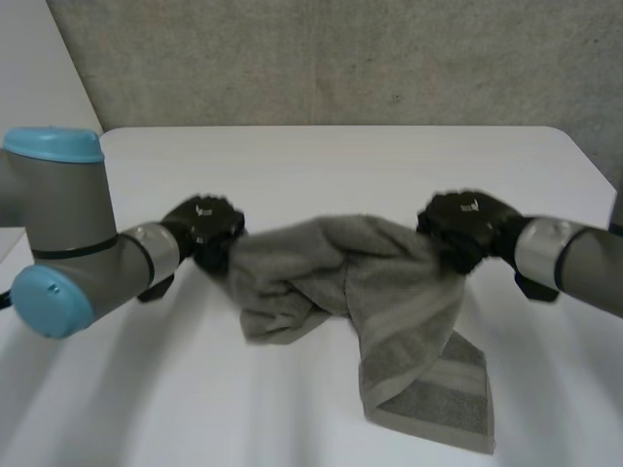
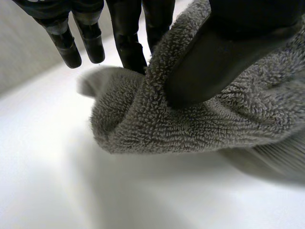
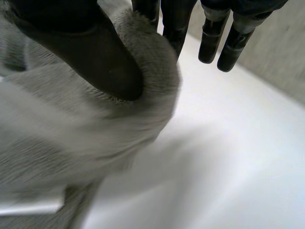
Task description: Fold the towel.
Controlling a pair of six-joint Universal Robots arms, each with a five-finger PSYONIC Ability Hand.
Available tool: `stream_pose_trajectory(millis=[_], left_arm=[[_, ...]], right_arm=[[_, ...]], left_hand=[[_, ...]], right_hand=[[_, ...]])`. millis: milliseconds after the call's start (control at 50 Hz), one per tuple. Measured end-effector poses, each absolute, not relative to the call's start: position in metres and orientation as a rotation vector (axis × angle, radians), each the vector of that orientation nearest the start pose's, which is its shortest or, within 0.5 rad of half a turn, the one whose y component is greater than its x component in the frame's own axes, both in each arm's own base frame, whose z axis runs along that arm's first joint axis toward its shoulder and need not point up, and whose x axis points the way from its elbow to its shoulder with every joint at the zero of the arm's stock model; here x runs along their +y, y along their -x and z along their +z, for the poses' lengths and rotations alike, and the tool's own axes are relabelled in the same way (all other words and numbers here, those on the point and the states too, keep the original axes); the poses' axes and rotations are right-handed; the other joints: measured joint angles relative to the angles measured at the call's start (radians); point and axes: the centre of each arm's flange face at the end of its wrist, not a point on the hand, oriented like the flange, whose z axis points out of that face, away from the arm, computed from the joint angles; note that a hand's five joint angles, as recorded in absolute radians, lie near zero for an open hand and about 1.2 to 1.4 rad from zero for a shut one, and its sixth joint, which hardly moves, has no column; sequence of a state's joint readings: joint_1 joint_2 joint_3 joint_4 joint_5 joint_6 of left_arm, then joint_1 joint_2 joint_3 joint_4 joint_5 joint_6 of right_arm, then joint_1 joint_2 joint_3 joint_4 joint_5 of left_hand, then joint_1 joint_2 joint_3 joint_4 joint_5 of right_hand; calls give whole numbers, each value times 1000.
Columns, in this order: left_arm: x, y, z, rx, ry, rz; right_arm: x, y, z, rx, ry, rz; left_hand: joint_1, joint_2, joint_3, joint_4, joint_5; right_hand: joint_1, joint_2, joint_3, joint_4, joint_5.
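A grey terry towel is held across the middle of a smooth white table. Nearest the camera, its loose end trails down onto the table, showing a flat woven band across the looped pile and a squared corner. Above that, the cloth is bunched into a thick, sagging rope between the two hands, with a rounded fold drooping on the left side.

The left hand grips the towel's left end: in its wrist view the black thumb presses the fluffy pile against the fingers. The right hand grips the right end the same way, thumb sunk into the cloth over a rolled edge.

Bare table lies on both sides of the arms and beyond the hands, up to its rounded far corners. Behind it stands a rough grey wall.
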State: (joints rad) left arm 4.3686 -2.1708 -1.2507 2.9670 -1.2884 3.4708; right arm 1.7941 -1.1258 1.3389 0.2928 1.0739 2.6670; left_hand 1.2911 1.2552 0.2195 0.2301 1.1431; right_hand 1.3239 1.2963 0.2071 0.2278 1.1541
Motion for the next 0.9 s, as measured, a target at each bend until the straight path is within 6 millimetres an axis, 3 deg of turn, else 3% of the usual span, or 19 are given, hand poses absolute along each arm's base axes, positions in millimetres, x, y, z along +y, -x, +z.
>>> stream_pose_trajectory(millis=[80,140,180,200,280,340,380,440,560,580,620,720,800,820,860,900], left_arm=[[-334,290,197,2423,-1153,-2063],[-348,299,226,2215,-1092,-2311],[-354,303,264,1989,-997,-2546],[-354,303,286,1869,-939,-2657],[-339,292,358,1488,-733,-2954],[-323,281,377,1374,-664,-3028],[-317,277,372,1387,-661,-3023],[-310,272,346,1506,-701,-2952],[-300,254,255,1886,-858,-2620],[-299,253,247,1914,-873,-2589],[-291,247,209,2053,-943,-2428],[-266,238,138,2301,-1088,-2074],[-255,233,113,2390,-1141,-1909],[-254,232,109,2406,-1149,-1873],[-252,230,105,2428,-1155,-1824],[-252,229,106,2435,-1153,-1807]], right_arm=[[-309,-271,245,1986,1215,-1751],[-318,-284,281,1831,1206,-2020],[-321,-289,326,1641,1149,-2302],[-320,-289,349,1538,1106,-2433],[-308,-283,404,1263,991,-2709],[-300,-280,406,1218,1027,-2713],[-297,-280,393,1251,1093,-2652],[-295,-277,358,1355,1235,-2507],[-282,-254,265,1572,1582,-2189],[-280,-252,258,1585,1606,-2169],[-270,-246,230,1637,1691,-2079],[-253,-235,182,1757,1759,-1887],[-249,-231,162,1820,1748,-1797],[-248,-231,157,1839,1740,-1771],[-247,-230,151,1862,1727,-1739],[-247,-230,148,1873,1717,-1725]], left_hand=[[0,5,0,0,0],[1,10,0,0,0],[5,11,0,0,0],[6,11,0,0,0],[6,11,0,0,0],[6,11,0,0,5],[6,11,0,0,6],[8,11,0,0,6],[10,17,0,0,6],[10,17,0,0,6],[10,18,0,0,6],[10,18,0,0,6],[-82,-70,0,0,-107],[-279,-263,0,0,-292],[-450,-408,0,0,-472],[-471,-420,0,0,-501]], right_hand=[[0,0,0,0,0],[0,9,0,0,0],[0,10,0,0,0],[0,10,0,0,0],[0,10,0,0,1],[0,10,0,0,2],[0,10,0,0,3],[0,10,0,0,3],[0,10,0,0,3],[0,10,0,0,3],[0,10,0,0,3],[0,10,0,0,3],[0,10,0,0,3],[0,10,0,0,3],[0,15,0,0,5],[0,15,0,0,5]])
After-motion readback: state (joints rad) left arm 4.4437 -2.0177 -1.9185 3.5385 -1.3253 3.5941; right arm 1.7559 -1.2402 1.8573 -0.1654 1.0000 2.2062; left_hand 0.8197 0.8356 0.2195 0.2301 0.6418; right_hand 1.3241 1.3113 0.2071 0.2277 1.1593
